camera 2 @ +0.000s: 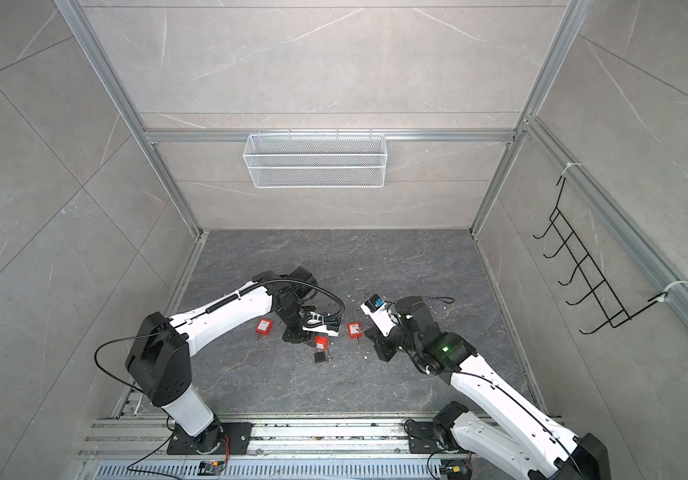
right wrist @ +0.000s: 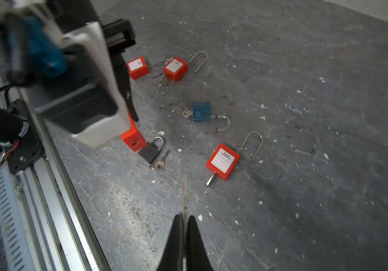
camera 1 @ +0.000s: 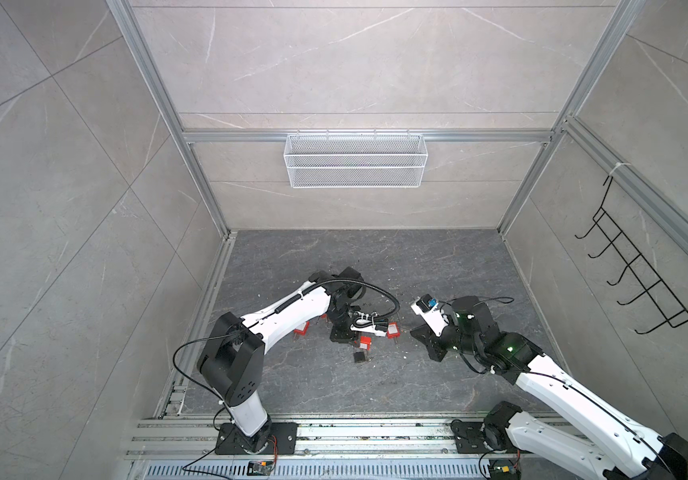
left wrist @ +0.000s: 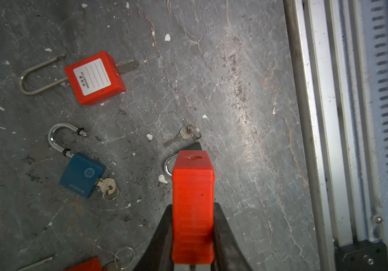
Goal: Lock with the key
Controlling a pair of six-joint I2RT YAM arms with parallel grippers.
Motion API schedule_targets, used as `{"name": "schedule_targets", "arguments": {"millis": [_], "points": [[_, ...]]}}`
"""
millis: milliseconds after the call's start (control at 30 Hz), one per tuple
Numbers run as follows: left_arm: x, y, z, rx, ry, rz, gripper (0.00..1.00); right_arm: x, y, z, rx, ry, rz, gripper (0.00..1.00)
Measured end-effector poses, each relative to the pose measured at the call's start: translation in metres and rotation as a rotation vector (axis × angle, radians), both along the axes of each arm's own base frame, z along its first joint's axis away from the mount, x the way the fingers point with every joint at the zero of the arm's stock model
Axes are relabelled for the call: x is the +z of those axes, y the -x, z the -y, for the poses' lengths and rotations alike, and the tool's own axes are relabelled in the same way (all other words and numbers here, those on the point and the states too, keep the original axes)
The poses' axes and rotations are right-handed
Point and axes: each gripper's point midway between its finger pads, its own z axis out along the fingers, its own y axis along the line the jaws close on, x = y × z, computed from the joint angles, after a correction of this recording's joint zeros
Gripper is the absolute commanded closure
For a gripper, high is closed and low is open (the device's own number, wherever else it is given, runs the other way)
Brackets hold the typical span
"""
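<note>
Clamped between the dark fingers of the left end effector [left wrist: 192,206], a red padlock [left wrist: 192,178] is held just above the counter [left wrist: 235,93], its keyhole end in view of the wrist camera. Partly hidden beneath it, a black padlock [right wrist: 150,150] is seen, with a loose key [left wrist: 182,136] lying just beside. The right end effector [right wrist: 185,217] is closed on the key [right wrist: 185,192], of which only a thin blade is shown edge-on, apart from the held padlock. A blue padlock [left wrist: 81,174] and a labelled red padlock [left wrist: 94,78], both with open shackles and keys inserted, are laid near by.
</note>
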Motion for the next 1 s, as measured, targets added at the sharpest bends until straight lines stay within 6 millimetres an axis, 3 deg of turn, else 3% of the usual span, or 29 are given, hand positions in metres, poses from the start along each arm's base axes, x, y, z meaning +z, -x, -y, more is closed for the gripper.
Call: {"name": "schedule_targets", "arguments": {"millis": [100, 233, 433, 533, 733, 1000], "points": [[-0.004, -0.004, -0.007, -0.034, -0.032, 0.048, 1.0, -0.004, -0.011, -0.001, -0.111, -0.024, -0.091, 1.0], [-0.02, -0.003, -0.023, -0.073, -0.11, 0.076, 1.0, -0.025, -0.017, 0.002, -0.238, -0.04, -0.207, 1.0], [-0.031, -0.001, -0.041, -0.125, -0.193, 0.122, 1.0, -0.052, -0.013, 0.005, -0.34, -0.094, -0.287, 1.0], [-0.03, 0.002, -0.044, -0.152, -0.206, 0.147, 1.0, -0.057, -0.01, 0.001, -0.346, -0.106, -0.301, 1.0], [-0.031, 0.014, -0.031, -0.237, -0.234, 0.178, 1.0, -0.066, -0.008, 0.002, -0.389, -0.137, -0.302, 1.0], [-0.039, 0.005, 0.019, -0.331, -0.241, 0.218, 1.0, -0.061, -0.007, 0.014, -0.453, -0.162, -0.279, 1.0]]}}
